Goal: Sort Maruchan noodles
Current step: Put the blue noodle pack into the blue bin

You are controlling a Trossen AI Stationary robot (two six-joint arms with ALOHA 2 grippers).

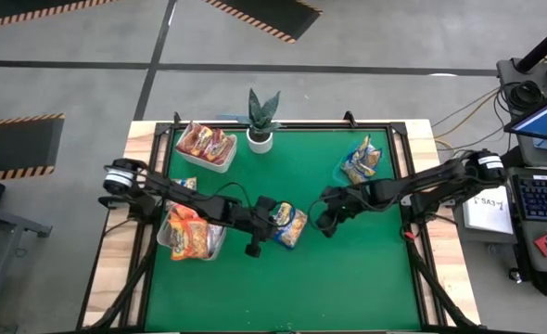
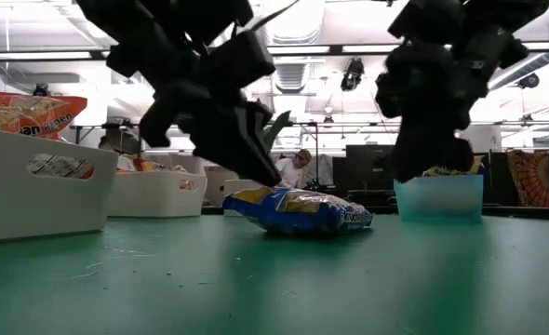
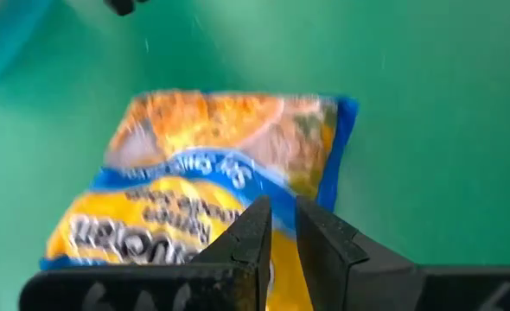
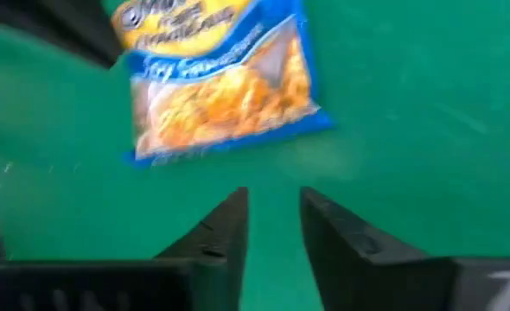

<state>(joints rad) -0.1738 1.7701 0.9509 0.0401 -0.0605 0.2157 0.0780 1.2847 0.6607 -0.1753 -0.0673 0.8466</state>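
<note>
while one blue-and-yellow maruchan packet (image 1: pixel 288 224) lies loose on the green mat (image 1: pixel 348 278) near its middle, both arms crowd it from either side. the left gripper (image 1: pixel 266 211) is the nearer, right at the packet's left edge and seemingly over it; its fingers (image 3: pixel 264 238) are nearly together with only a thin gap, and nothing shows between them, so it does not appear to be gripping yet. the right gripper (image 1: pixel 327 221) hovers just off the packet's right edge, fingers parted and empty. from above, the packet's long axis runs roughly front to back with a slight tilt, so it lies broadside between the two grippers.

by count: one packet loose on the mat; three bins, namely a white bin (image 1: pixel 206 146) of red packets at the back left, a white bin (image 1: pixel 188 234) of orange packets at the left, and a pale blue bin (image 1: pixel 362 161) of blue-and-yellow packets at the back right. how many packets each holds cannot be told. one potted plant (image 1: pixel 260 118) stands at the back edge.
</note>
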